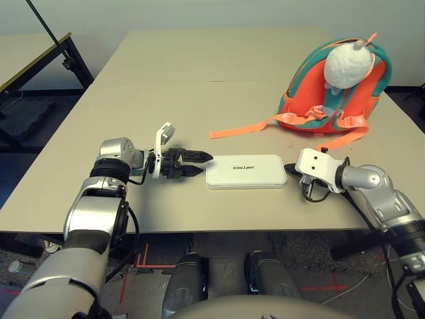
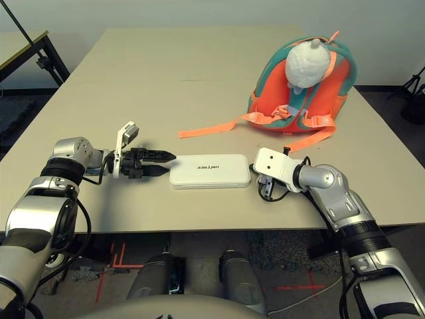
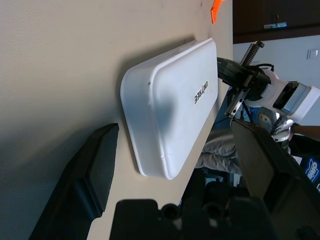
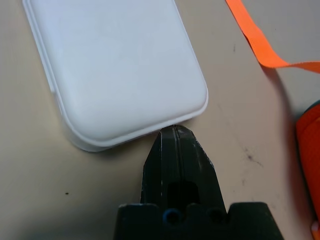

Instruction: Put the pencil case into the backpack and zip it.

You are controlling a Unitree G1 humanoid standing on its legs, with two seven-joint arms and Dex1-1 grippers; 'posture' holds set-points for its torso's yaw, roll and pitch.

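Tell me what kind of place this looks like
Probably a robotics lab or test room: a robot's jointed silver arm reaches over a large plain table, a white case marked UNITREE lies before it, and red tape marks show on the floor.

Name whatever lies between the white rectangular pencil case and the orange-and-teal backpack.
An orange webbing strap lies there on the beige table, in the left eye view.
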